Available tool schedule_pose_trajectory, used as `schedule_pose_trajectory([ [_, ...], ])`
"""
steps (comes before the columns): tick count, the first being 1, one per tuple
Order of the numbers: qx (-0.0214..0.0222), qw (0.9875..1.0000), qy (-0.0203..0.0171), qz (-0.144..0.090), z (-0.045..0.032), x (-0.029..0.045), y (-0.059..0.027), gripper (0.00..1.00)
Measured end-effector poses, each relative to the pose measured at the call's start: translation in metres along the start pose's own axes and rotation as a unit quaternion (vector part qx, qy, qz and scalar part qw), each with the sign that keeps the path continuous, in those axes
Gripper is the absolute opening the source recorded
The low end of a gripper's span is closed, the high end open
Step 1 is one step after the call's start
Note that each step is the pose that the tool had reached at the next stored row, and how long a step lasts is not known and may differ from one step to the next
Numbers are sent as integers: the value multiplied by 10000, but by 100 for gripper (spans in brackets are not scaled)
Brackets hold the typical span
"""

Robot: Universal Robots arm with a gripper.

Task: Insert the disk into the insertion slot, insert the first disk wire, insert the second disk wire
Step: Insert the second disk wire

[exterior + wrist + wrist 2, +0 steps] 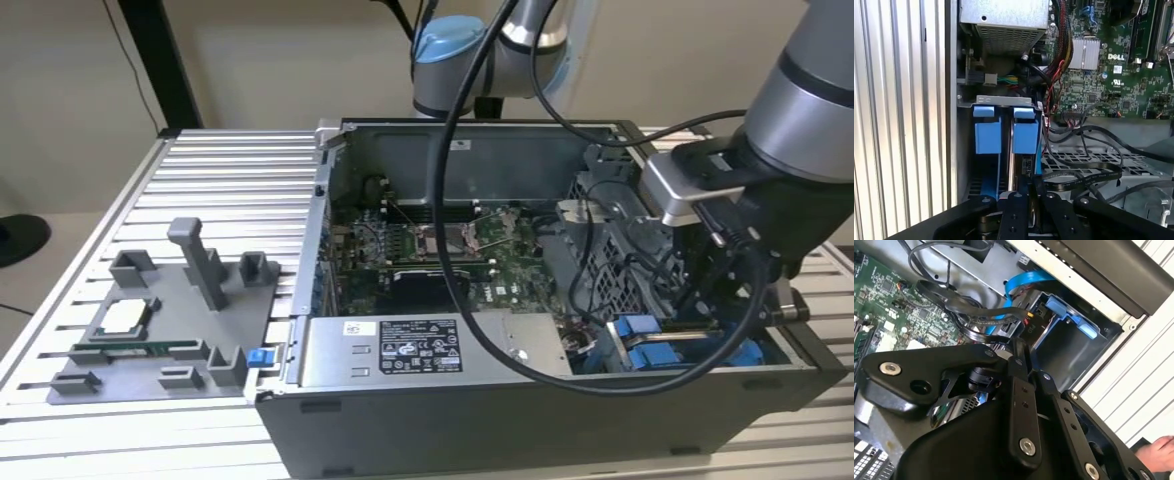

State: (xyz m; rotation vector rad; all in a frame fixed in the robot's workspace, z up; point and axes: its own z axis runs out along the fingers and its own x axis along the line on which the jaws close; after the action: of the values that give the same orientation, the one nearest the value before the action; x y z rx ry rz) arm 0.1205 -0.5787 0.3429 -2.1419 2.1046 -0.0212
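In the first wrist view two bright blue frames stand side by side in the insertion slot, a grey metal bay. The one nearer the motherboard holds the disk, seen edge-on as a dark strip behind its blue tab. My gripper hangs right over that disk's edge with its fingers drawn together. Whether they pinch anything is hidden. A flat black wire loops beside the bay, and its connector end lies near my gripper. In the exterior view the gripper reaches down to the blue frames.
The grey power-supply box sits at the case's front beside the bay. The green motherboard fills the case floor, and a blue flat cable runs above the bay. A grey fixture stands on the ribbed table. A hand rests outside the case.
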Motion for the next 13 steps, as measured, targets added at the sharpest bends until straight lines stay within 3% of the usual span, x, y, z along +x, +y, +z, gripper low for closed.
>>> schedule_pose_trajectory([
  [13,45,10000,5,-7,80,0,24,0],
])
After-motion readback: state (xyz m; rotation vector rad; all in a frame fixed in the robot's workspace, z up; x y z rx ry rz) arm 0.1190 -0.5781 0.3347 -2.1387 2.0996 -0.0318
